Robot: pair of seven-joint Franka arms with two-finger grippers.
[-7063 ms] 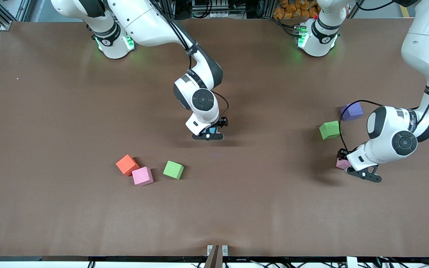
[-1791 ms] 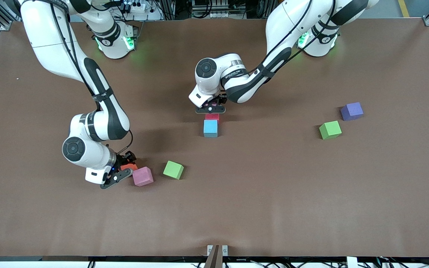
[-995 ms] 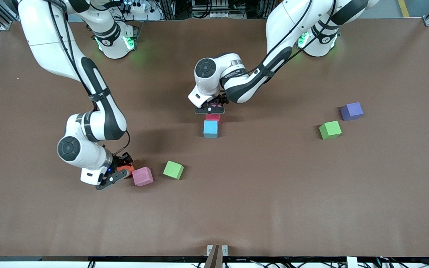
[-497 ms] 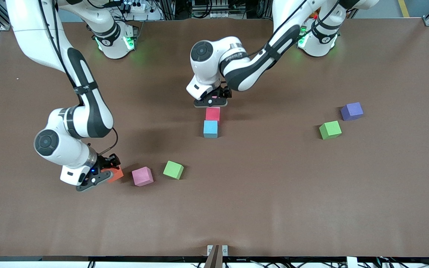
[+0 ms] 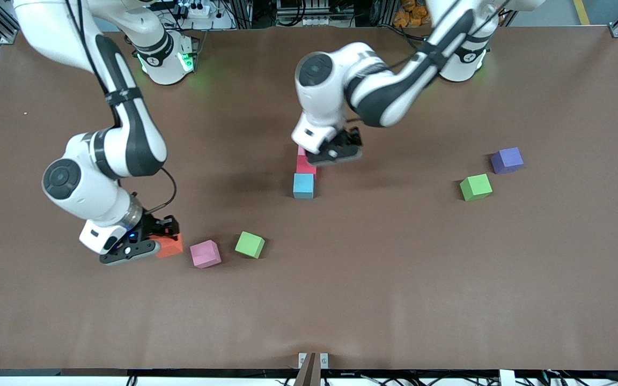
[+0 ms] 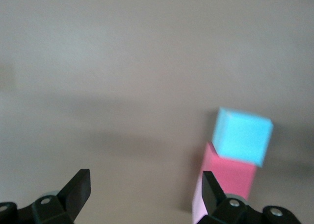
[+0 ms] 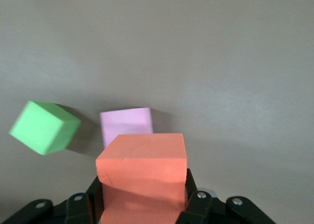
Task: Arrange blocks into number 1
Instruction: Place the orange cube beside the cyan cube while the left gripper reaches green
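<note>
- Eight blocks show: two pink, two green, one each red, blue, orange, purple.
- Mid-tabletop column: a pink block (image 6: 198, 204), red block (image 5: 306, 166) and blue block (image 5: 303, 186), touching.
- Left gripper (image 5: 336, 153) hangs over that column, fingers wide, holding nothing.
- Right gripper (image 5: 145, 241) clamps the orange block (image 5: 170, 245) above the tabletop, beside the second pink block (image 5: 205, 253) and a green block (image 5: 249, 244).
- Second green block (image 5: 475, 187) and purple block (image 5: 507, 160) sit toward the left arm's end.

Brown table (image 5: 395, 279) with pink-red-blue block row (image 5: 304, 174), plus scattered pink (image 5: 205, 253), green (image 5: 249, 244), green (image 5: 475, 187), purple (image 5: 507, 160) blocks
</note>
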